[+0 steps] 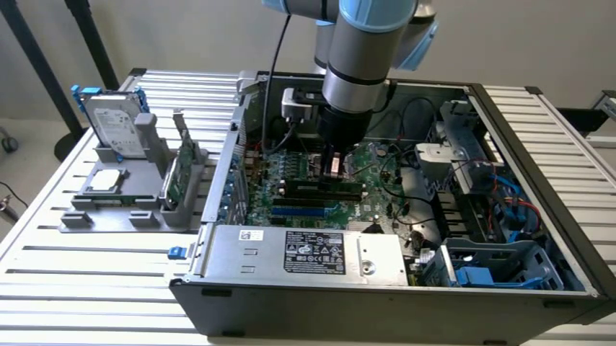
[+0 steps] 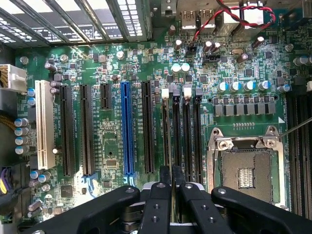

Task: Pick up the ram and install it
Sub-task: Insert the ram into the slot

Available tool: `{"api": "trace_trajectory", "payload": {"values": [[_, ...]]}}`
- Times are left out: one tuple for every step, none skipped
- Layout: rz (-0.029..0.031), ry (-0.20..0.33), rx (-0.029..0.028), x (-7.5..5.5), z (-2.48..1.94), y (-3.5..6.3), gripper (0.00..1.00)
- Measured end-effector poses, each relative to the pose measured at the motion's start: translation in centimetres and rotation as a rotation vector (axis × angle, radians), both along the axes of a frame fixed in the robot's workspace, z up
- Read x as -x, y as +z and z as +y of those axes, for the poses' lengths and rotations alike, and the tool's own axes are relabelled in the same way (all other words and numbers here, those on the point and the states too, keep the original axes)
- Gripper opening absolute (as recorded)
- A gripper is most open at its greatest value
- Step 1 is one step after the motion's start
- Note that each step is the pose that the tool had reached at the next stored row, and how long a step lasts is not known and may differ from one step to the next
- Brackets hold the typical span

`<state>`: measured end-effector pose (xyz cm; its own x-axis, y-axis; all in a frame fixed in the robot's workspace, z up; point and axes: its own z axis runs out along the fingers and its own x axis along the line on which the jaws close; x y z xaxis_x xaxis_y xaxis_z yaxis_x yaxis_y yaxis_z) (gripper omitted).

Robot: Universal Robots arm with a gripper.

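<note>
Near the left edge of the slatted metal surface (image 1: 86, 288) sits a grey holder (image 1: 106, 216). At its far end a silver hard drive (image 1: 111, 119) in a blue frame stands upright, and a small square processor chip (image 1: 104, 180) lies flat in front of it. On the holder's side nearest the computer, a green circuit card with a metal bracket stands on its long edge in a slot, well apart from the arm. Further right, an open computer case (image 1: 385, 310) fills the middle of the surface, with the green motherboard (image 1: 308, 173) exposed. The arm (image 1: 361, 65) reaches straight down into the case over the board. In the wrist view the black fingers (image 2: 157, 204) are drawn almost together, with only a thin gap and the ram, a thin stick seen edge-on, between them. They hang above the long black memory slots (image 2: 183, 131), between a blue slot (image 2: 126, 126) and the open processor socket (image 2: 248, 170).
</note>
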<state>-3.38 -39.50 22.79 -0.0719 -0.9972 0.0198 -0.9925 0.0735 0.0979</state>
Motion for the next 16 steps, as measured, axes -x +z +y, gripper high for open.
{"api": "trace_trajectory", "payload": {"values": [[0.0, 0.0, 0.0, 0.0, -0.01, 0.0, 0.14], [0.0, 0.0, 0.0, -0.01, -0.02, 0.0, 0.14], [0.0, -0.001, 0.0001, -0.01, -0.04, 0.0, 0.14], [0.0, -0.002, 0.0, -0.02, -0.05, 0.0, 0.14], [0.0, -0.002, 0.0, -0.02, -0.05, -0.01, 0.14], [0.0, -0.003, -0.0001, -0.02, -0.06, -0.01, 0.14], [0.0, -0.003, 0.0, -0.03, -0.07, -0.01, 0.14], [0.0, -0.003, 0.0, -0.03, -0.07, -0.02, 0.14], [0.0001, -0.003, 0.0001, -0.03, -0.07, -0.02, 0.14], [0.0001, -0.003, 0.0002, -0.02, -0.07, -0.02, 0.14], [0.0001, -0.003, 0.0001, -0.02, -0.08, -0.03, 0.14], [0.0001, -0.003, 0.0, -0.02, -0.08, -0.05, 0.14], [0.0, -0.003, -0.0003, -0.02, -0.07, -0.07, 0.14], [0.0, -0.003, -0.0003, -0.03, -0.07, -0.08, 0.14], [0.0, -0.003, -0.0003, -0.02, -0.07, -0.09, 0.14], [0.0001, -0.003, -0.0003, -0.03, -0.07, -0.11, 0.14]]}}
